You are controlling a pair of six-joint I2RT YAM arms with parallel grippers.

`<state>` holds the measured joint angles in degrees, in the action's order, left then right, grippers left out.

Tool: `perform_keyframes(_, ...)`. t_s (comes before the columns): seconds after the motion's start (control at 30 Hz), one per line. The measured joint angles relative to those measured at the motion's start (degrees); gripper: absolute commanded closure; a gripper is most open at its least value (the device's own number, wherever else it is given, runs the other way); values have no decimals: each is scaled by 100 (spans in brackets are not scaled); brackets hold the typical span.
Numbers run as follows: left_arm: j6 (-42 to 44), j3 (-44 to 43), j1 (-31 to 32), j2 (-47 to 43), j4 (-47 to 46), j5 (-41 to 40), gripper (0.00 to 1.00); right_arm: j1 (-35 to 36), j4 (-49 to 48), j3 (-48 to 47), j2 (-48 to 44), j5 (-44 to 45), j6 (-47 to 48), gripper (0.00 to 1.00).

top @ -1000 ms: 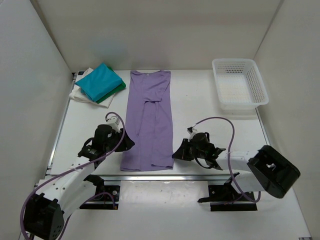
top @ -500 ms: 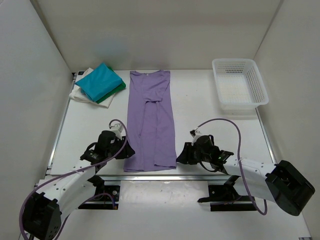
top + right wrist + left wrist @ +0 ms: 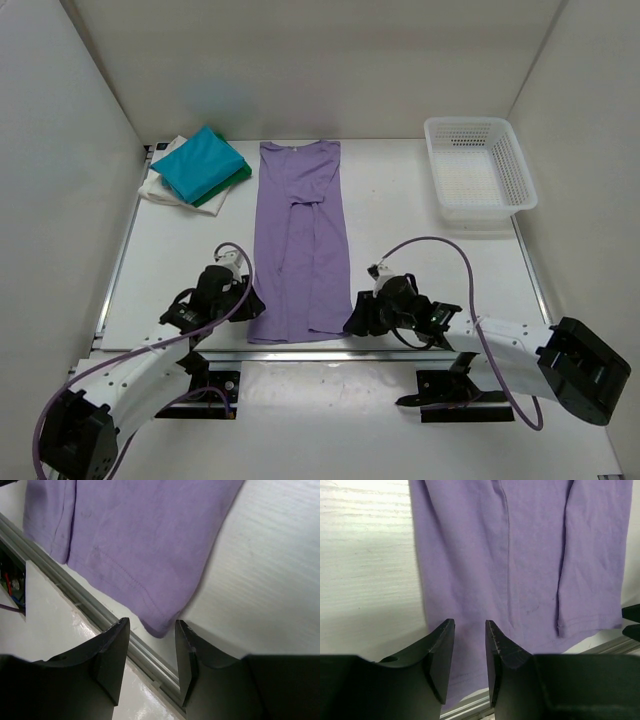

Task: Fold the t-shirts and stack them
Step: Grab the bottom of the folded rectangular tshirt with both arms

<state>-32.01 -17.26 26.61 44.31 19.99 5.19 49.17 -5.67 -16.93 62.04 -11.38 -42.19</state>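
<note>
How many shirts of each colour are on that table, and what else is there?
Purple shirt, spread flat: 1
Teal shirt, folded: 1
Dark green shirt, folded: 1
White shirt, folded: 1
White basket: 1
Total: 5

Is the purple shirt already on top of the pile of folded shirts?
No, the purple shirt lies spread out lengthwise on its own, apart from the folded stack at the far left.

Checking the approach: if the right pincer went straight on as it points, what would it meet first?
Most likely the near hem corner of the lavender t-shirt, just ahead of the right pincer.
</note>
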Motion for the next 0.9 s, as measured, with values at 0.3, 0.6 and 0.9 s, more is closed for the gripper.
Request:
perform_keyframes(0.3,-166,0,354,170,188,-402,57,402,-234,-17,352,85,-179,58)
perform_keyframes(0.6,-450,2,225,-721,466,-603,48,-229,-291,2,289,-24,-144,58)
perform_keyframes(0.9,-780,221,87,-1305,728,-479,47,37,-492,2,490,-68,-153,60)
